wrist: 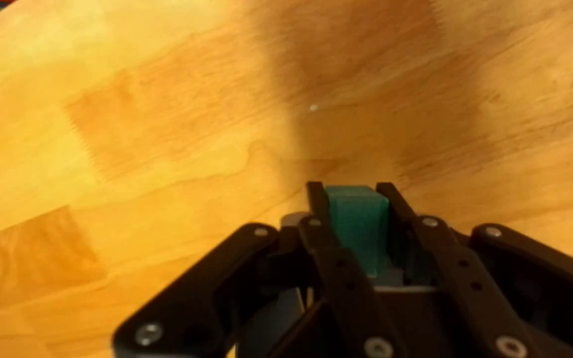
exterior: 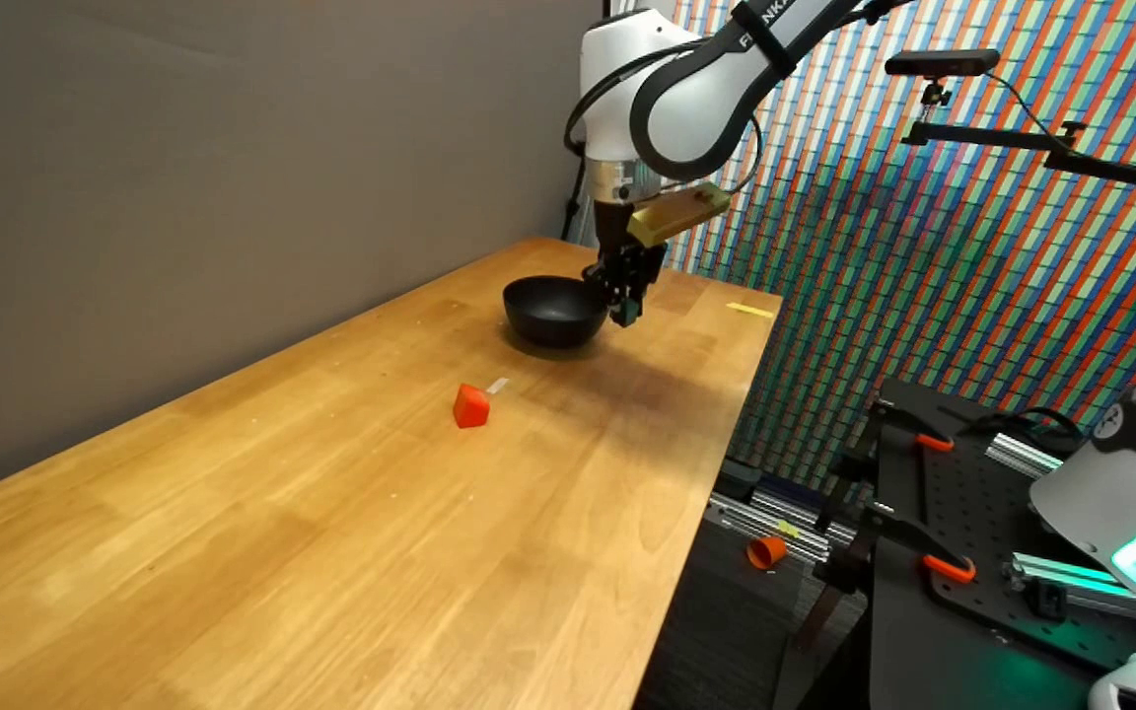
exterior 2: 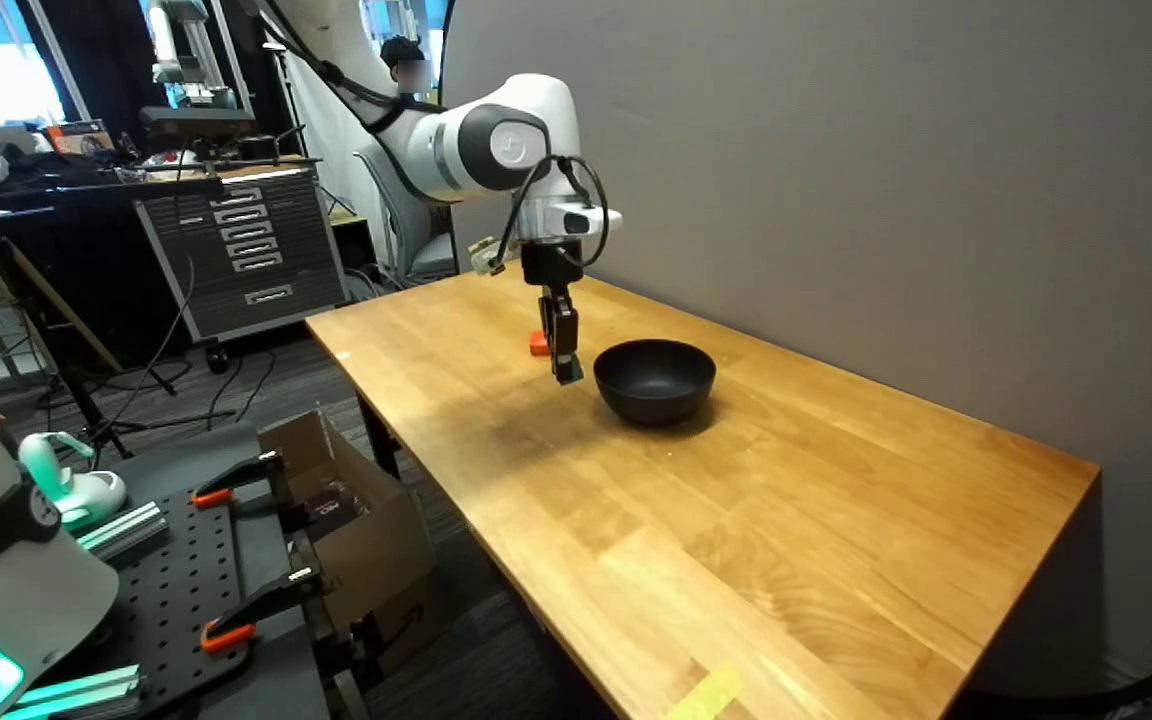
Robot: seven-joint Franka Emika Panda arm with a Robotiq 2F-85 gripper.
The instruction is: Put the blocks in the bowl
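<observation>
Green block clamped, black bowl just beside the jaws

The gripper hangs over the wooden table, its jaws pinching the green block from both sides. From the jaws it is a good way to the long edge, the one facing a white base that glows green, and both short ends lie well apart from them. On the opposite side the grey wall stands past the bowl.

The wood is honey-coloured, with a shadow spreading from near the jaws toward that long edge, and a strip of yellow tape well away from them by one end. Beyond the taped end I see a backdrop of coloured strips; past the other stands a drawer cabinet.

The bowl sits upright on the wall side of the jaws, a gap showing between; its inside looks dark. Farther from the jaws than the bowl, and away from the tape, the red block lies on the wood with a pale scrap next to it. Low down, past the long edge, a cardboard box has something dark in it.
</observation>
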